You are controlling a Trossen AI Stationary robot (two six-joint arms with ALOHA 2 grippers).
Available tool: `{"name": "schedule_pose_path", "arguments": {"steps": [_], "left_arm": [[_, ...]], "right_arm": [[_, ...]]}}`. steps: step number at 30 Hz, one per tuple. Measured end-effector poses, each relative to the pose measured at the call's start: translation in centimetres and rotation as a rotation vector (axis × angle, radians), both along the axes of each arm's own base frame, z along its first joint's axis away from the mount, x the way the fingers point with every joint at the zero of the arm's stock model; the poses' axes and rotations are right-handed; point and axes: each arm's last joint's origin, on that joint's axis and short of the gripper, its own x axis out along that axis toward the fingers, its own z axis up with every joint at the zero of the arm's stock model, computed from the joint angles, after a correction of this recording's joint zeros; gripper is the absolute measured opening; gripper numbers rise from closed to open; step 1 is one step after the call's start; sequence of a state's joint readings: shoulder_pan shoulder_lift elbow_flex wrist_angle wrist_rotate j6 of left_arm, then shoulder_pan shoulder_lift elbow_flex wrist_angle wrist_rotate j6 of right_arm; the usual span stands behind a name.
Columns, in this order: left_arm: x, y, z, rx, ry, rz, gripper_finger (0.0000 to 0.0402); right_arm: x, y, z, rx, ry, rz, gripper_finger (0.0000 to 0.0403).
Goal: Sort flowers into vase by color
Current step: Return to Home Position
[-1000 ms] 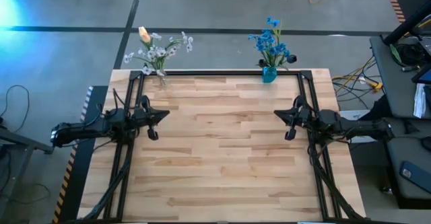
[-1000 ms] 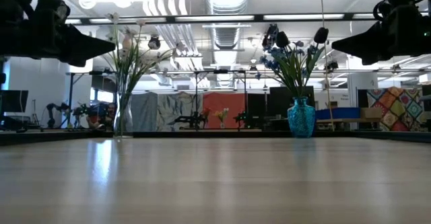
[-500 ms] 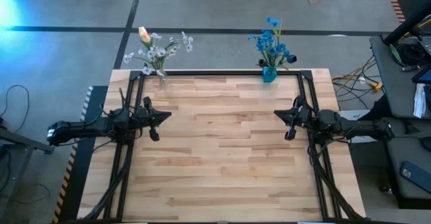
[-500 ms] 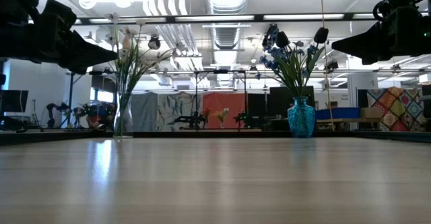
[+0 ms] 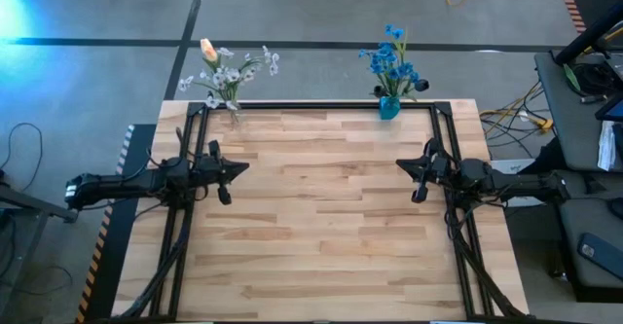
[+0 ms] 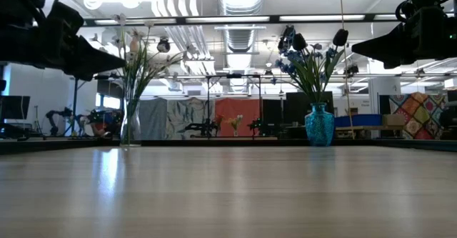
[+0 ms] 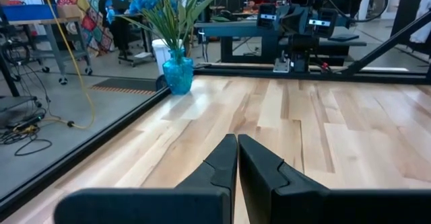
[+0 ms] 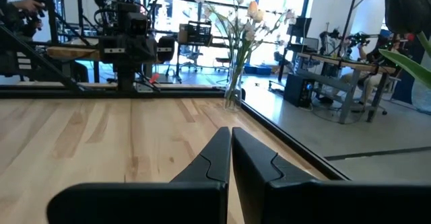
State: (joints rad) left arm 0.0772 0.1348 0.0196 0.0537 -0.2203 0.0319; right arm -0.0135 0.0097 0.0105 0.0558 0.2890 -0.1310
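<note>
Here the left arm (image 5: 131, 181) and right arm (image 5: 511, 181) stretch level over the table (image 5: 321, 232), jaws clenched empty.

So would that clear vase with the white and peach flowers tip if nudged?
Likely to tip rather than slide: the clear vase looks tall and narrow, with flowers spreading wide above its rim. It stands at the far edge of the table, so a topple could take it off. Glass or plastic, I cannot tell.
</note>
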Motion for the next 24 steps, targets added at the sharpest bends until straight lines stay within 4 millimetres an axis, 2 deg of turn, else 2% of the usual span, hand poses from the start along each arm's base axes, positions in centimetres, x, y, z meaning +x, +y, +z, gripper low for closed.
{"name": "schedule_pose_path", "arguments": {"steps": [24], "left_arm": [[0.37, 0.03, -0.46, -0.005, 0.059, 0.000, 0.0000]], "right_arm": [[0.00, 0.00, 0.01, 0.000, -0.001, 0.000, 0.0009]]}}
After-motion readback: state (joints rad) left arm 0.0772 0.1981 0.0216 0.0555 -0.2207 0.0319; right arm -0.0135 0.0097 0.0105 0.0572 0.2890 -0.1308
